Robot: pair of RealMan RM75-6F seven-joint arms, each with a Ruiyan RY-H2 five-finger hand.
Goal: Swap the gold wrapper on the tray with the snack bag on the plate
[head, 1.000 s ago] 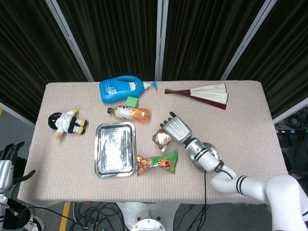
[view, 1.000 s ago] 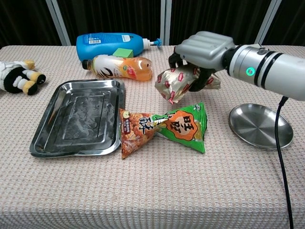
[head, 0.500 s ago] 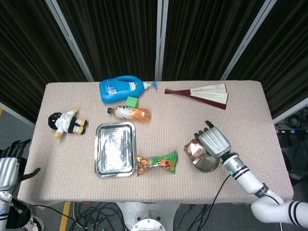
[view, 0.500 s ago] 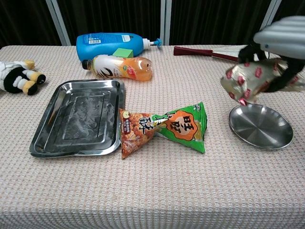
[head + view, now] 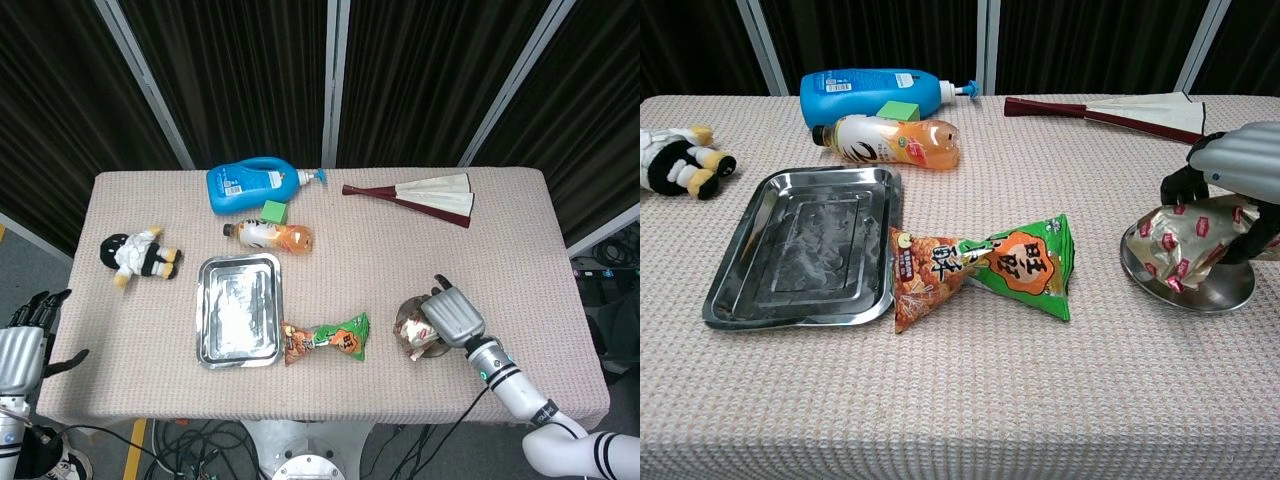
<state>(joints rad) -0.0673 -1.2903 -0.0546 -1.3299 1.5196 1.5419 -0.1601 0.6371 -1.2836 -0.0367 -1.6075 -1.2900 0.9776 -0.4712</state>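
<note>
Near the tabletop's right front edge, the right hand (image 5: 1238, 170) is gripping the gold wrapper (image 5: 1185, 240), fingers curled around it, on the plate (image 5: 1225, 288).

One tray (image 5: 239, 311), one plate (image 5: 1230, 287), one gold wrapper (image 5: 1185, 240), one snack bag (image 5: 980, 268) — two bottles (image 5: 252, 185) (image 5: 270, 236), one fan (image 5: 425, 196), one doll (image 5: 141, 255), one green cube (image 5: 275, 211).

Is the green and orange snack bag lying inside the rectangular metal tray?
No, the green and orange snack bag lies on the tablecloth just beside the rectangular metal tray, which holds nothing.
</note>
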